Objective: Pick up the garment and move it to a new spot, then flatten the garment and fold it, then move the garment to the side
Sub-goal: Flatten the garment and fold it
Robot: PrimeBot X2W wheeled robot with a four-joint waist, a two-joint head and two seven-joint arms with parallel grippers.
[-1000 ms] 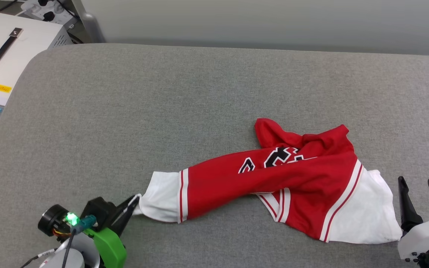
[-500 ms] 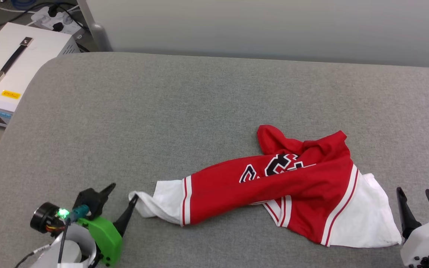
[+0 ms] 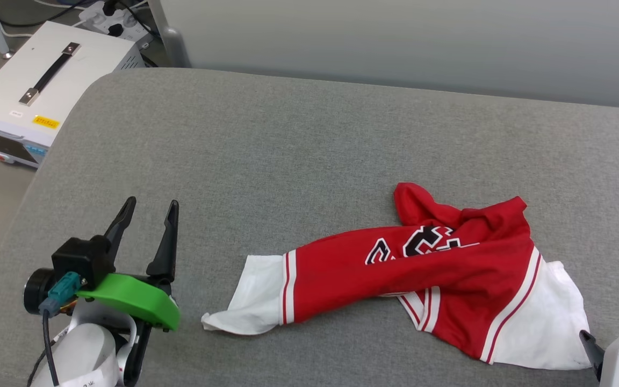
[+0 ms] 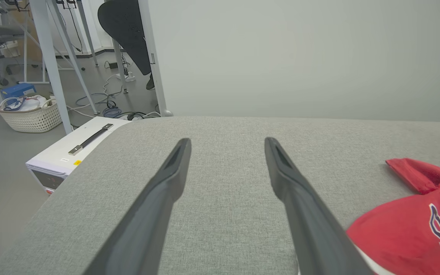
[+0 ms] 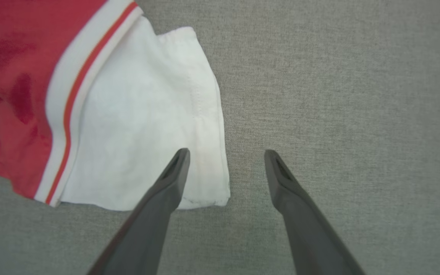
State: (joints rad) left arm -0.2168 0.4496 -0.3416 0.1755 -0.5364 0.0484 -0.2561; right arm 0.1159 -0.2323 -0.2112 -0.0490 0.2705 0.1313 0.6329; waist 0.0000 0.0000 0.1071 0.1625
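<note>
1. Garment (image 3: 411, 274) lies twisted into a rope-like band on the grey surface (image 3: 288, 150). It is not yet flat, so spreading is likely the step in hand.
2. Left of the garment, the left gripper (image 3: 152, 201) stands wide and empty, clear of the cloth.
3. At the garment's left end, one white sleeve (image 3: 258, 301) lies free, stretched out.
4. At the garment's right end, the right gripper (image 5: 226, 151) hangs wide over a corner of the other sleeve (image 5: 143, 126), probably poised to pinch it.

Bright, even, diffuse light from above. Faint soft shadows under garment (image 3: 411, 269) folds. Head view sharp; right wrist view slightly soft; left wrist view stretched at edges
</note>
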